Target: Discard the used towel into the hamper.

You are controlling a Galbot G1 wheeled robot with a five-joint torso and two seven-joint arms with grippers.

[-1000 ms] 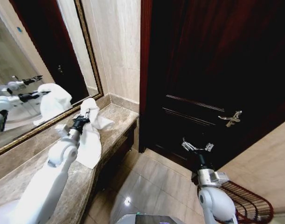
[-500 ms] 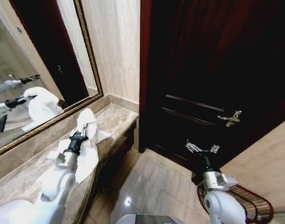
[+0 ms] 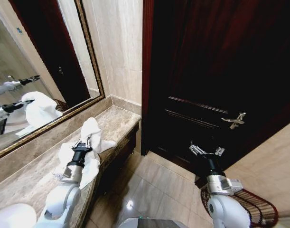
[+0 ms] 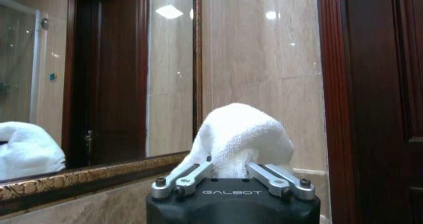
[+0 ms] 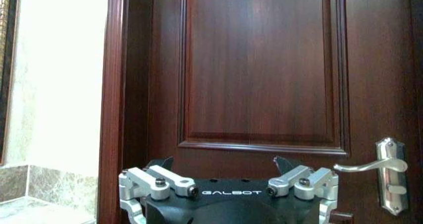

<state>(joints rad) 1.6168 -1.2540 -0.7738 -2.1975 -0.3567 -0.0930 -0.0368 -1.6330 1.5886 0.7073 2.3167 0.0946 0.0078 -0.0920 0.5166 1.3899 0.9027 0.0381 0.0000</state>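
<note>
While the left claw (image 3: 84, 144) draws back toward the lower left of the frame, it stays pinched on the crumpled white terry towel (image 3: 90, 142), peaking it off the beige marble desk (image 3: 117, 121). The right claw (image 3: 206, 151) hangs spread and empty at lower right. Below it sits the dark reddish-brown open-weave hamper (image 3: 256, 209), so the carry across looks only begun.

I see a white towel (image 3: 90, 147) pinched in my left gripper (image 3: 85, 141), which is black with silver links. My right gripper (image 3: 205, 151) matches it. The counter (image 3: 118, 121) is mottled brown-beige marble, and the mirror (image 3: 35, 71) on the left has a gold patterned frame. The door (image 3: 220, 76) is dark reddish-brown with a silver handle (image 3: 235, 120). The hamper (image 3: 251, 206) at near right is dark reddish-brown open weave.
</note>
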